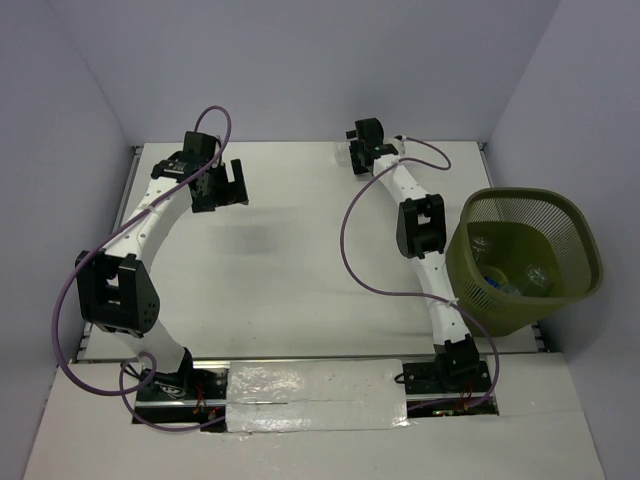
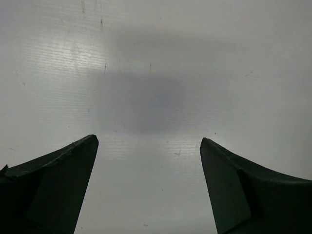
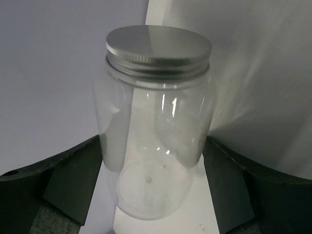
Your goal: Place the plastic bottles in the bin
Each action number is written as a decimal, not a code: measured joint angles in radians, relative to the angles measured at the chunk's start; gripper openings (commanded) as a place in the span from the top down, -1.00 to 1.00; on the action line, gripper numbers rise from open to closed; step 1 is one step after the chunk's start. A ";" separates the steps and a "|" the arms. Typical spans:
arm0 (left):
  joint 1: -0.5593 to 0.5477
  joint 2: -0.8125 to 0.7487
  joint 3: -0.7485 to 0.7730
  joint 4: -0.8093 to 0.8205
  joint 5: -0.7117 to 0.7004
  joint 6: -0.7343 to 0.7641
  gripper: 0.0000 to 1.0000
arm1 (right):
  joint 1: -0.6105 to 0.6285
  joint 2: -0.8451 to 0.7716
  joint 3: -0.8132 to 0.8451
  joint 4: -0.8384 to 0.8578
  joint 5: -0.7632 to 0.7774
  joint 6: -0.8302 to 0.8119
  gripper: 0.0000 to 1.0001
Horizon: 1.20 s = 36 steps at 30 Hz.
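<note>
Inside the bin, several clear plastic bottles

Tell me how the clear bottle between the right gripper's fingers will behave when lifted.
Likely light: the clear bottle looks empty. Its smooth round wall may slip or turn in the right gripper. The plastic might dent if squeezed hard.

The bottle is clear, glossy, smooth plastic, and its screw lid is dull brushed metal with a threaded rim. The left gripper has matt black plastic fingers, slightly rough at the edges. The table is white, matt and finely ribbed (a few scuffs show). The bin is olive-green mesh, plastic by its look. A crinkled, shiny silver sheet covers the table's near edge.
</note>
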 measured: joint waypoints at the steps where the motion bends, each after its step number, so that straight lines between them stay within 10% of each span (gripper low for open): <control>1: 0.000 0.000 0.000 0.000 0.000 0.000 -0.99 | 0.000 -0.002 -0.006 0.001 -0.001 0.000 -0.73; 13: 0.000 0.000 0.000 -0.001 -0.006 0.001 -0.99 | 0.000 -0.052 -0.086 -0.001 -0.005 0.002 -0.67; 19: 0.000 0.000 0.000 -0.002 -0.006 0.000 -0.99 | 0.006 -0.119 -0.171 -0.027 0.017 -0.042 -0.23; 36: 0.000 -0.135 -0.006 0.000 0.005 -0.003 -0.99 | 0.074 -0.528 -0.232 -0.042 -0.063 -0.513 -0.08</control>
